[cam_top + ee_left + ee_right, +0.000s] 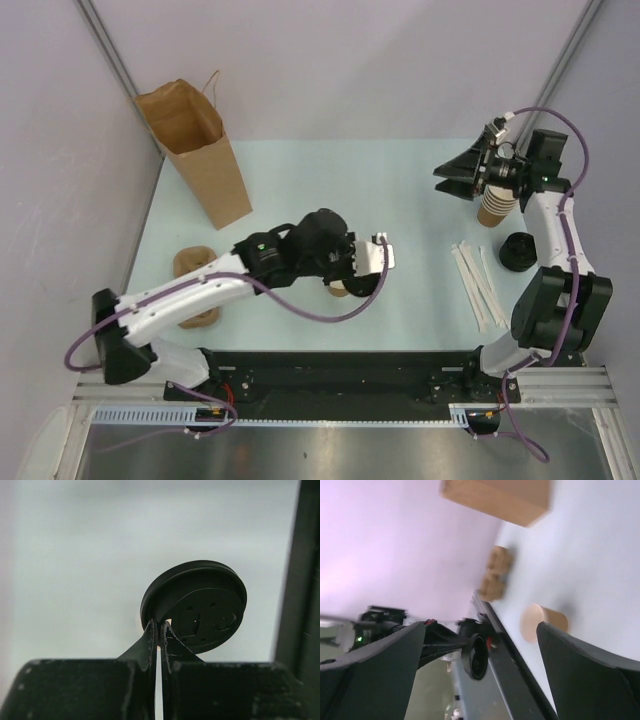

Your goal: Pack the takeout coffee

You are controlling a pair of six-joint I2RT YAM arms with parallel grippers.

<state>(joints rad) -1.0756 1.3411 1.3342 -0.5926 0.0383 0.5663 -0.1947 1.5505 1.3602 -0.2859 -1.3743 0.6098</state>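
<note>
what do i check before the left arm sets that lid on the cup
1. Grip on lid: ok, left gripper is shut on the black lid's rim.
2. Paper cup uncovered: ok, no lid on it.
3. Lid lined up over the cup: cannot tell, the arm hides it from above.
4. Right gripper out of the way: ok, open, by the cup stack.
5. Paper bag upright, mouth open: ok.
</note>
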